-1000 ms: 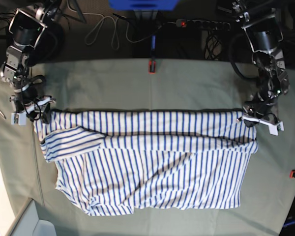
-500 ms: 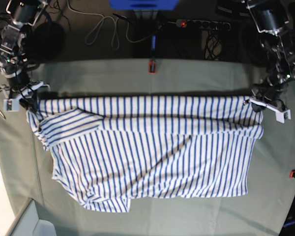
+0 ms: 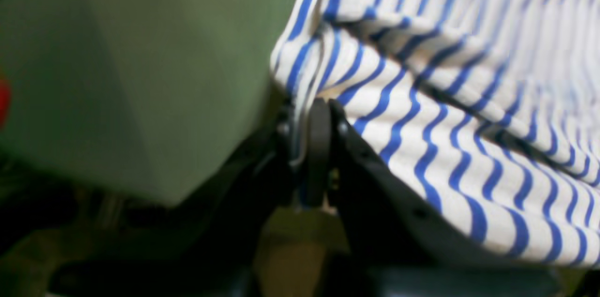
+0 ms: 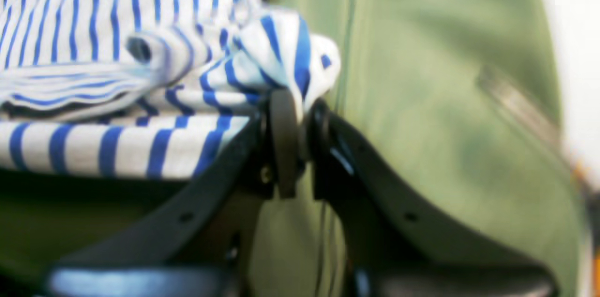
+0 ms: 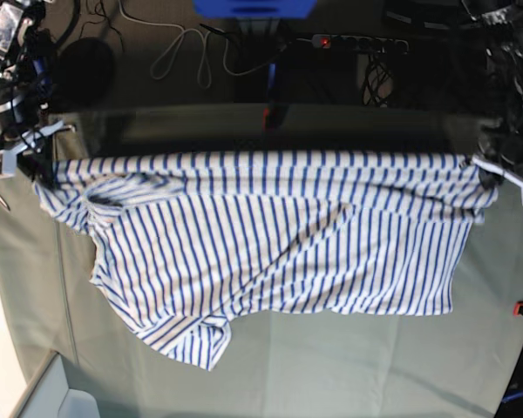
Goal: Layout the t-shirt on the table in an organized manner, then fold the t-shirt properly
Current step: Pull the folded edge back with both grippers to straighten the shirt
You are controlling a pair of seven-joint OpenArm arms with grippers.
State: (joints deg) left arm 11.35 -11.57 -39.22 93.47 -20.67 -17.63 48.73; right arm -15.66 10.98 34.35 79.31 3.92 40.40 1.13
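Item: t-shirt [image 5: 270, 252], striped, long axis along table [image 5: 270, 383] far edge, hem side hanging toward near edge.
Left gripper [image 3: 311, 114]: pinching one top corner.
Right gripper [image 4: 295, 105]: pinching opposite corner.
We judge both equally placed; next, lower cloth flat.

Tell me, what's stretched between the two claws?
The t-shirt: its top edge runs from the right claw to the left claw, seen in the base view.

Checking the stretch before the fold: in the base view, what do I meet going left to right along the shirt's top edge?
Right gripper → t-shirt → left gripper; both pinch the shirt's corners over the table.
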